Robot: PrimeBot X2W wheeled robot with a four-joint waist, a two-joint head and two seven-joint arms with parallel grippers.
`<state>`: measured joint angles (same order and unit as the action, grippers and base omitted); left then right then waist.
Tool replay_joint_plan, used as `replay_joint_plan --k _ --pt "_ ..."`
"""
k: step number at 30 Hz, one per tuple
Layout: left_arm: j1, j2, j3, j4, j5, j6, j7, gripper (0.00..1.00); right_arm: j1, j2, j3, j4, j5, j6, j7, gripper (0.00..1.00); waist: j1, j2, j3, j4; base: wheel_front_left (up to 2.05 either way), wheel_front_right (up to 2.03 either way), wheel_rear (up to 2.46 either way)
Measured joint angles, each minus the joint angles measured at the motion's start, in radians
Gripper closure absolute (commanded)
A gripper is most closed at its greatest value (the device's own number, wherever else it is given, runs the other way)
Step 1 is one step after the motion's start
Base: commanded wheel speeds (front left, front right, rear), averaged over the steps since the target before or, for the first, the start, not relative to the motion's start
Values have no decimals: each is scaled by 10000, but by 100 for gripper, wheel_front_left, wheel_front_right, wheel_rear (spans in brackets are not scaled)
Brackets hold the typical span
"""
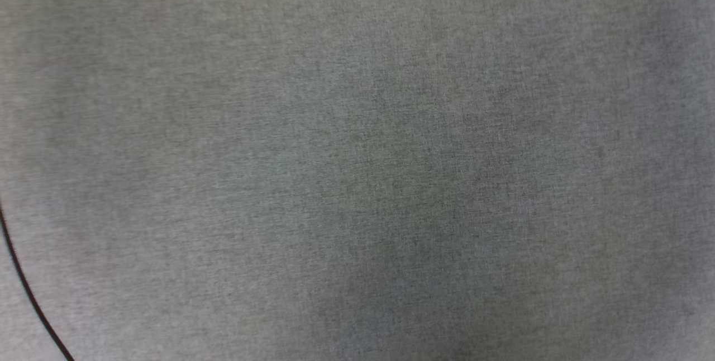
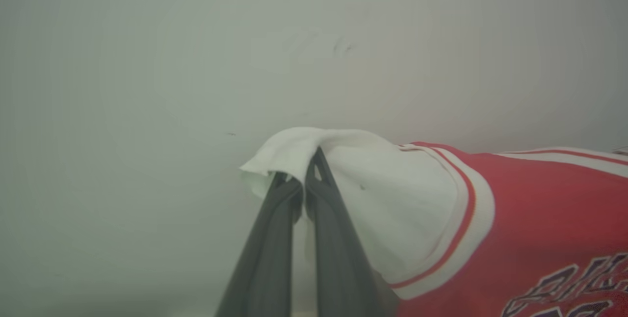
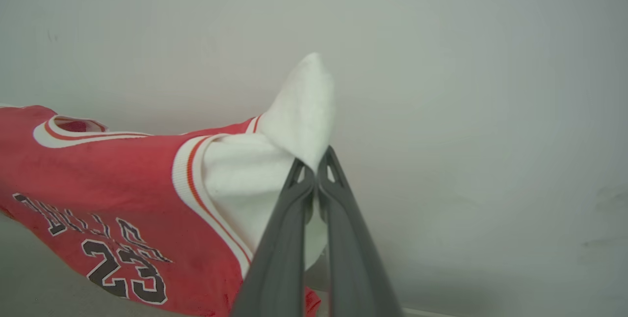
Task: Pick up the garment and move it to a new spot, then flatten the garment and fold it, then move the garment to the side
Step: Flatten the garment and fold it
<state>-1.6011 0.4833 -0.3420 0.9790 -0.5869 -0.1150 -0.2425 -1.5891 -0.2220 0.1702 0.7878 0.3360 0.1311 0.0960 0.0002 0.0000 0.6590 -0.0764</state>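
The garment (image 2: 530, 219) is a bright red jersey with white sleeves, white-and-red trim and black lettering. In the left wrist view my left gripper (image 2: 301, 179) is shut on the end of one white sleeve, and the red body stretches off to the right. In the right wrist view my right gripper (image 3: 314, 170) is shut on the other white sleeve (image 3: 299, 111), whose tip pokes up past the fingertips. The red body with its lettering and number (image 3: 125, 270) hangs to the left there. The jersey is held up, spread between both grippers.
The head view looks down on a grey cloth-covered surface (image 1: 357, 160), with a thin dark cable (image 1: 28, 288) crossing its lower left corner. Both wrist views have a plain pale wall (image 3: 466, 86) behind the jersey.
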Motion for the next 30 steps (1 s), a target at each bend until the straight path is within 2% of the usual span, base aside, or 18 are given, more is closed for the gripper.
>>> replay_joint_plan --k 4,8,14,20,26,30 --pt "966 -140 159 159 -349 -84 -159 100 1049 -203 453 50 581 0 -58 100 -1 0 -277 119 0 0 0" --pt "2706 -288 376 -182 -560 -134 -174 100 2818 -466 917 -130 1256 0 25 100 -1 0 -789 254 0 0 0" --pt "6098 -667 1448 -2073 -462 -140 -180 100 5963 -895 1239 -894 2242 2 35 100 -2 0 -1913 442 0 0 0" --pt "9894 -1285 2477 -4075 -10 98 -190 100 8751 -1091 1135 -1684 2729 2 130 100 -3 0 -3173 521 0 0 0" --pt "13073 -1785 3405 -5737 320 341 -190 100 11155 -1091 857 -2675 2754 6 295 100 -5 0 -4362 501 0 0 0" --pt "15029 -2186 3651 -6324 397 493 -190 100 12898 -1047 380 -3404 2568 6 462 100 -6 0 -5092 468 0 0 0"
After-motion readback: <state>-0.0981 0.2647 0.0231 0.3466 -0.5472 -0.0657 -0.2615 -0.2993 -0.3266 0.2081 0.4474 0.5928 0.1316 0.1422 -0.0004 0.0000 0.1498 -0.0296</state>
